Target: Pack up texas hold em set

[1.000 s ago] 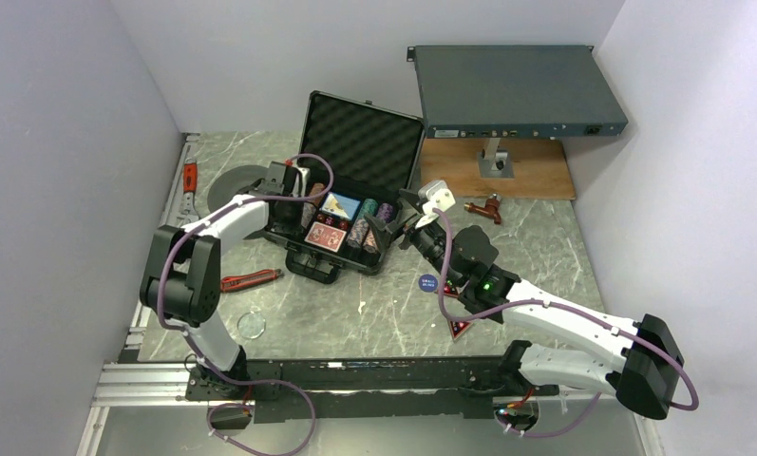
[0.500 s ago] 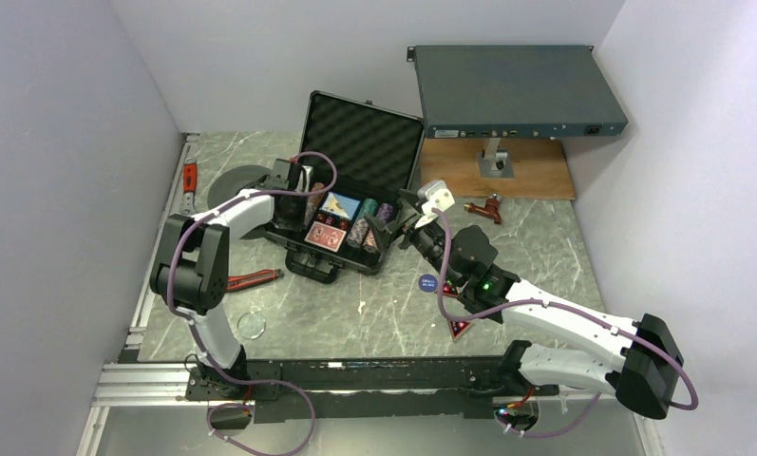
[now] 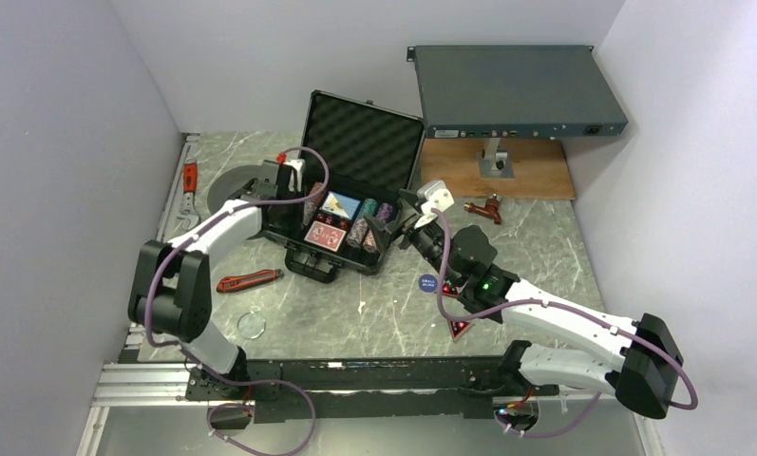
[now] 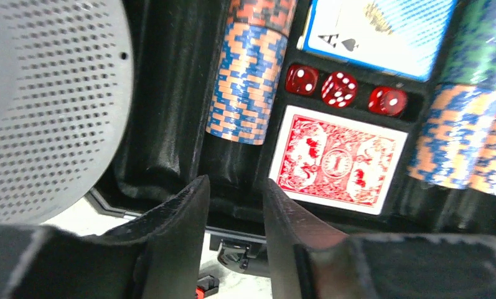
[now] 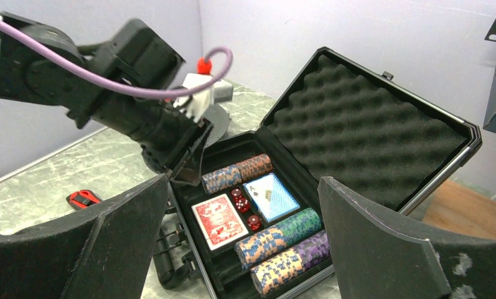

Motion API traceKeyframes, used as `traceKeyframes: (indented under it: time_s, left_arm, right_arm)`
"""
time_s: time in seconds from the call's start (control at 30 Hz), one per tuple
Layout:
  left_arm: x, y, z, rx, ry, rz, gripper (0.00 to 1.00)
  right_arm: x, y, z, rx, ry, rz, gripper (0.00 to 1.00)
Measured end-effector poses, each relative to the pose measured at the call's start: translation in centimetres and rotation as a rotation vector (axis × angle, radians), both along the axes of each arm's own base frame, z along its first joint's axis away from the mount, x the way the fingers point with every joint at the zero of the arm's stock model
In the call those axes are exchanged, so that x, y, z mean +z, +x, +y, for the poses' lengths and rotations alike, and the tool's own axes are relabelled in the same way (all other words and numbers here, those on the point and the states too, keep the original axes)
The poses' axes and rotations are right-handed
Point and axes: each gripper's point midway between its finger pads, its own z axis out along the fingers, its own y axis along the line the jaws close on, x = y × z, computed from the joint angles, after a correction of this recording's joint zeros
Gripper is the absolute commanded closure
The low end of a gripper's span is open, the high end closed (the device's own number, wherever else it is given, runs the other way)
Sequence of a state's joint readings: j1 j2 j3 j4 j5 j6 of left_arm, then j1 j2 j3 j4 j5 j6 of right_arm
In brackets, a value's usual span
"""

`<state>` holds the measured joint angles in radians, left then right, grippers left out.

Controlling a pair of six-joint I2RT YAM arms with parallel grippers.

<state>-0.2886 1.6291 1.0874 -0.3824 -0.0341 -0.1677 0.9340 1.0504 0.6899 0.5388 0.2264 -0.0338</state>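
The black briefcase lies open, its foam-lined lid standing up behind. Inside lie striped chip stacks, a red deck, a blue deck and red dice. My left gripper hovers over the case's left end, its jaws partly open with nothing between them. The right gripper stands wide open and empty just off the case's right end. On the table lie a blue round button and a red-black triangular marker.
A large grey rack-mount box sits on a post over a wooden board at the back right. A dark grey round spool lies left of the case. A red utility knife, a clear disc and a red wrench are nearby.
My left arm's elbow has swung to the left and its wrist has lifted slightly at the case's left end. The right arm has stayed still.
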Motion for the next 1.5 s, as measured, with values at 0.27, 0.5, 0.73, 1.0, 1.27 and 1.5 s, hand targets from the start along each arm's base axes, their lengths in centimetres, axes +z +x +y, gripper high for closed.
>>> traceKeyframes:
  time_s: [0.27,0.5,0.73,1.0,1.27,1.5]
  left_arm:
    - [4.2,-0.5,1.3,0.114,-0.014,-0.107,0.45]
    - [0.3,-6.5,3.0,0.128,0.001,-0.043,0.37]
    - [-1.3,-9.1,2.7,0.07,-0.023,-0.039,0.39]
    - [-2.6,-7.7,1.6,0.048,-0.038,-0.011,0.43]
    - [-4.3,-6.9,1.2,0.042,-0.031,0.029,0.51]
    - [-4.3,-6.0,0.9,0.028,-0.027,0.035,0.66]
  right_arm:
    - [-0.1,0.0,0.0,0.0,-0.004,0.002,0.06]
    - [-0.2,0.0,0.1,0.0,-0.004,0.003,0.06]
    - [-0.5,0.1,0.2,0.001,-0.013,0.01,0.06]
    - [-0.8,0.1,0.2,0.001,-0.021,0.016,0.06]
    - [-0.8,0.1,0.2,0.001,-0.021,0.016,0.06]
    - [-0.8,0.1,0.2,0.001,-0.021,0.016,0.06]
